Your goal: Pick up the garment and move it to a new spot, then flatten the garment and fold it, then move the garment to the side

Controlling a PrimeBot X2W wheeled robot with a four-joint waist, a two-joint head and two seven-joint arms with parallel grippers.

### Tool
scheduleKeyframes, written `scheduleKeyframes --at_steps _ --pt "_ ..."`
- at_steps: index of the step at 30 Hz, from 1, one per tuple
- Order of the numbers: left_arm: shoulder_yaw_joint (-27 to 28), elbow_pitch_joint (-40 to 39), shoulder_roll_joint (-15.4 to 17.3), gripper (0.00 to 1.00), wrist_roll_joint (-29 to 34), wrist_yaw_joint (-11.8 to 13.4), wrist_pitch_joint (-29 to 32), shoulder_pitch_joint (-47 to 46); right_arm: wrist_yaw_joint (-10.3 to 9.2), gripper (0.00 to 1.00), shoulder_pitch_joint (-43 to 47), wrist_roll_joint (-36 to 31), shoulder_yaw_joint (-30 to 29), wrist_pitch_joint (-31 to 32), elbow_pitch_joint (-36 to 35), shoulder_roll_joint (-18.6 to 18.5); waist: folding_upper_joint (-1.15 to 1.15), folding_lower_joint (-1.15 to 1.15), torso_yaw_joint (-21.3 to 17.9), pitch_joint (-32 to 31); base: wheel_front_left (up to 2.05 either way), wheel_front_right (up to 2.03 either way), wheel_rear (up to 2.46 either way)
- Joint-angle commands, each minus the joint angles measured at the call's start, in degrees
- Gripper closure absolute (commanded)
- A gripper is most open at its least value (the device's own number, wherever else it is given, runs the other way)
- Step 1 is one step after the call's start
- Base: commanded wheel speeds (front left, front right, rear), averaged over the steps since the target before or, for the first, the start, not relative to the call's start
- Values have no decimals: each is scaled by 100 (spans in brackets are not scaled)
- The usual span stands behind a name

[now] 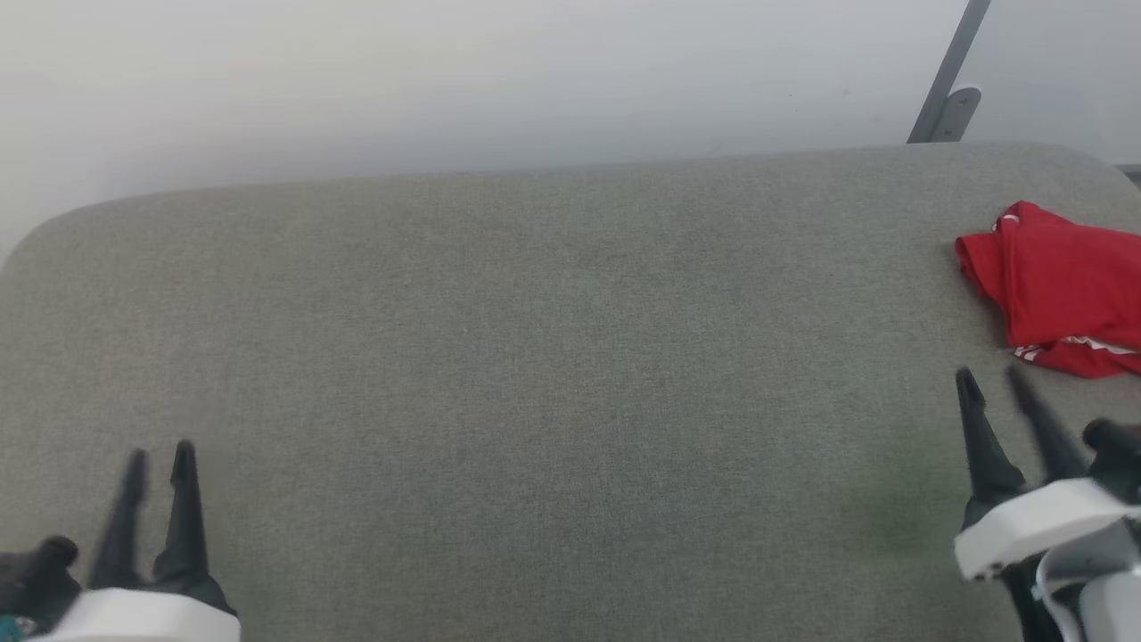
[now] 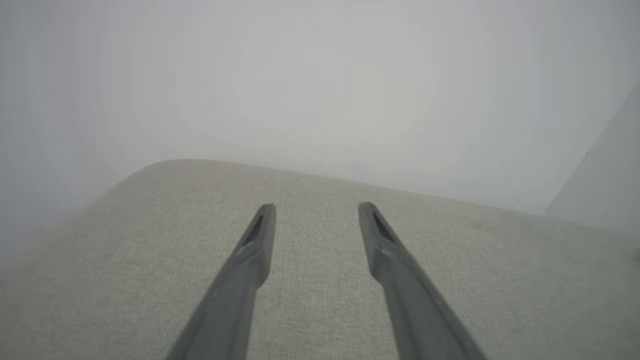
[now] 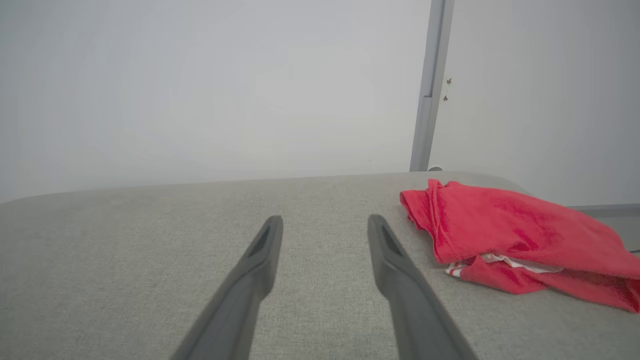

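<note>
Head view: the left gripper (image 1: 160, 450) and the right gripper (image 1: 991, 374) each stand with their two dark fingers parted and nothing between them, over a grey fabric-covered surface (image 1: 535, 357). The garment (image 1: 1061, 285), a bunched red bundle with a strip of red-and-white striped trim at its near edge, lies on the surface just ahead of the right gripper's fingertips and somewhat to their right, apart from them. It is well apart from the left gripper, far to that gripper's right. Right wrist view: the garment lies ahead and to the right of the parted fingers, untouched. Beyond it a grey metal post (image 1: 949, 80) rises against a pale wall (image 1: 446, 80). Left wrist view: the surface extends ahead of the fingers to its rounded far edge.
</note>
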Motion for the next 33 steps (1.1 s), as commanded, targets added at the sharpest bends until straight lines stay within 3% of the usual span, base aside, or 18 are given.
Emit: scheduleKeyframes --at_steps 1,33 --pt "-18 65 -55 100 -19 0 8 18 1 100 46 20 13 6 53 40 0 0 1 0 0 0 0" --pt "-173 289 -495 100 -2372 0 769 -255 1 100 92 2587 -113 550 191 459 0 0 45 -80 0 0 0"
